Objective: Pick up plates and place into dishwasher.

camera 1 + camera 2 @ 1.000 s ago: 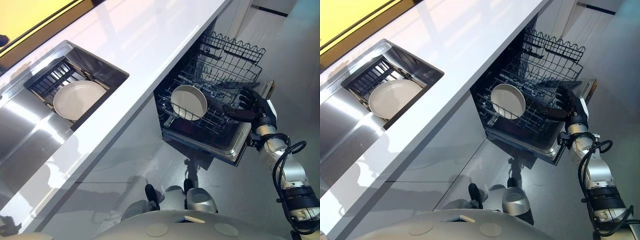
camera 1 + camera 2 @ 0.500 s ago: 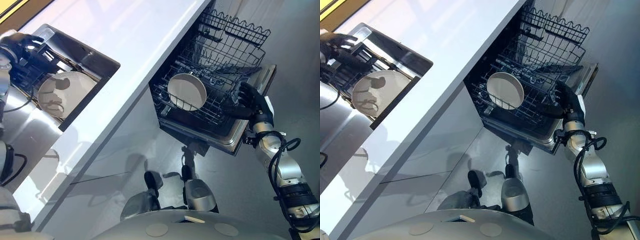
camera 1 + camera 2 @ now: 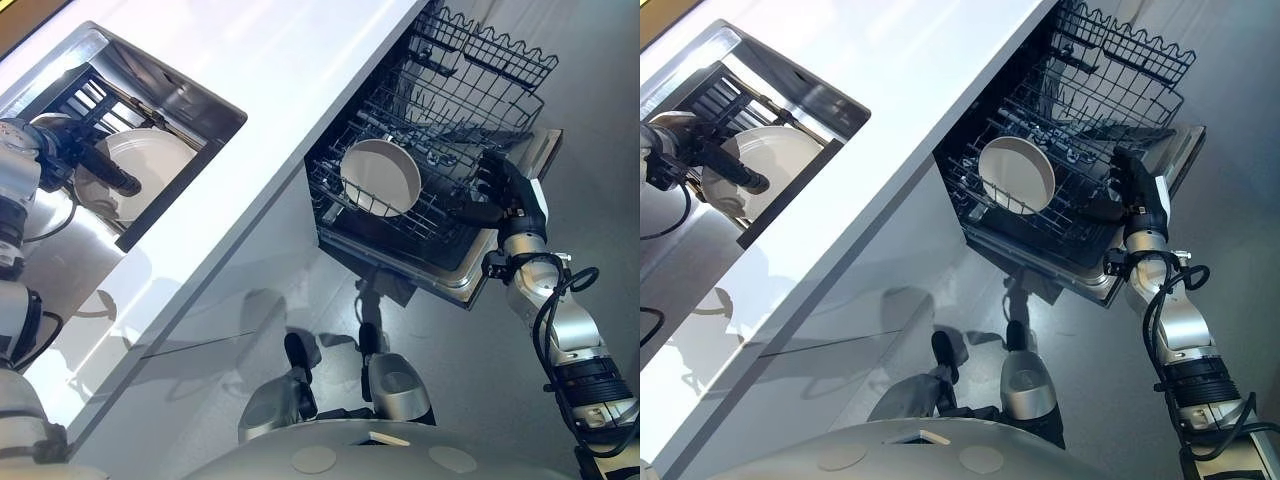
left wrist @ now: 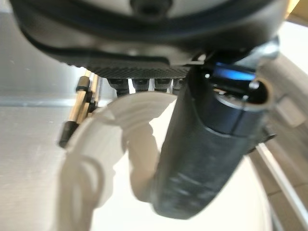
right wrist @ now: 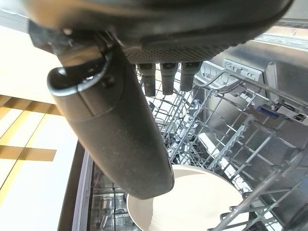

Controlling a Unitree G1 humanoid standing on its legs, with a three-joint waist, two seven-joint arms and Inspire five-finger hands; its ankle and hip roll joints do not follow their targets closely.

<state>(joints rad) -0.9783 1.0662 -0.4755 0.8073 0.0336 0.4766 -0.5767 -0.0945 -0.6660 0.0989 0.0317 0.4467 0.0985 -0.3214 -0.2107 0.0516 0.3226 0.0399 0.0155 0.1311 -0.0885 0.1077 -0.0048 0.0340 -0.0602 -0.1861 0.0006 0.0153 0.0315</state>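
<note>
A white plate [image 3: 165, 158] lies in the sink [image 3: 60, 262] on a dark drain rack [image 3: 85, 92]. My left hand [image 3: 75, 160] hovers at this plate's near rim, open, its thumb [image 4: 207, 144] stretched across the plate [image 4: 120, 192] and its fingers [image 4: 144, 84] past the rim. A second white plate [image 3: 380, 178] lies tilted in the dishwasher's lower rack [image 3: 345, 215]. My right hand [image 3: 505, 195] is open at that rack's right side, holding nothing; its thumb [image 5: 120, 125] points toward the racked plate [image 5: 192, 197].
A white counter [image 3: 270, 110] runs between the sink and the dishwasher. The upper rack [image 3: 480, 70] is pulled out behind the lower one. The open dishwasher door [image 3: 465, 285] lies below my right hand. Grey floor [image 3: 450, 390] spreads beneath.
My left hand has come down over the sink and now reaches across the plate there. My right hand stays by the lower rack. The camera has shifted.
</note>
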